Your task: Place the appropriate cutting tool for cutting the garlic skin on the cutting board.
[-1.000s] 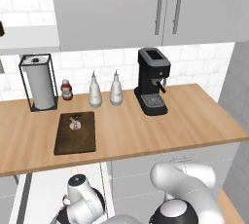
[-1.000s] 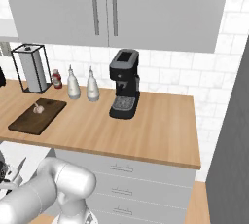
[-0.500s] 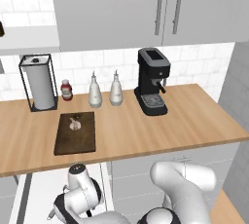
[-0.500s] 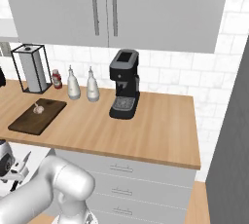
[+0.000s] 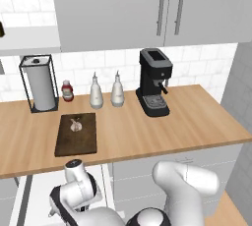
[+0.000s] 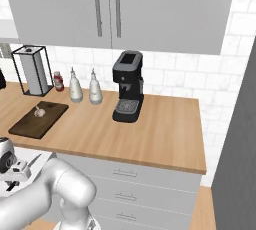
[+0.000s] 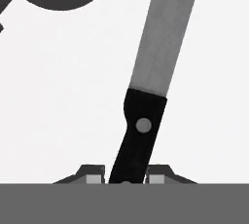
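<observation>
Knife: black handle, grey blade; cutting board dark brown.

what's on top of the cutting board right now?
Only the garlic, lying near the far end of the cutting board. The rest of its top is bare wood; whatever is under the garlic is covered.

Matt grey steel knife blade, smooth black handle, dark wooden cutting board, pale wood counter

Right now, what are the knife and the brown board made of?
The knife: its blade looks like dull grey steel, plain and smooth; its handle is matte black with a grey rivet, maybe plastic or dark wood. The cutting board looks like dark brown wood, flat and unshiny, though the grain is too blurred to be sure.
</observation>
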Available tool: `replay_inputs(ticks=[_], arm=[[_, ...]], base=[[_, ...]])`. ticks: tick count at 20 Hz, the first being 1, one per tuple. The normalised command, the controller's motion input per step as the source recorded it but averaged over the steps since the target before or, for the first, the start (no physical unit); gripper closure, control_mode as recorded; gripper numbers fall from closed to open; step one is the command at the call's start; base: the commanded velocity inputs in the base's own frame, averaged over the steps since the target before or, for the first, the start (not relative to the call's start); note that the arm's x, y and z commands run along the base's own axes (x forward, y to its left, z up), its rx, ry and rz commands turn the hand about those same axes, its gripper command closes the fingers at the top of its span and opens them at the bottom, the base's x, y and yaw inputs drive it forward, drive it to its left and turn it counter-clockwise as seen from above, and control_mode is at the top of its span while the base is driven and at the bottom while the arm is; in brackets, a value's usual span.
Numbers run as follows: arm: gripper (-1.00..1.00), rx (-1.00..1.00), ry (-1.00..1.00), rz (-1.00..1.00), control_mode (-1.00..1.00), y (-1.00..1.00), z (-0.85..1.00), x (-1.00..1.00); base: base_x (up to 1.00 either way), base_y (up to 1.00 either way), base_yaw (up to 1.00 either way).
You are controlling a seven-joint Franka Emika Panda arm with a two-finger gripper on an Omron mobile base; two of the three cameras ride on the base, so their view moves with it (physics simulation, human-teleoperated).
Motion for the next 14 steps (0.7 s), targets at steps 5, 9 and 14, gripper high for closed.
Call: replay_inputs(ticks=[5,9,14], arm=[[1.00,0.02,0.00,0.07,-1.00,0.00,-0.01,-0.75],[1.00,0.04,0.00,0.04,-1.00,-0.01,-0.14,-0.84],[1.00,0.07,0.00,0.00,-1.00,-0.01,0.00,-0.48]], base=[[0.00,0.00,0.00],[0.00,0.00,0.00],[0.00,0.00,0.00]])
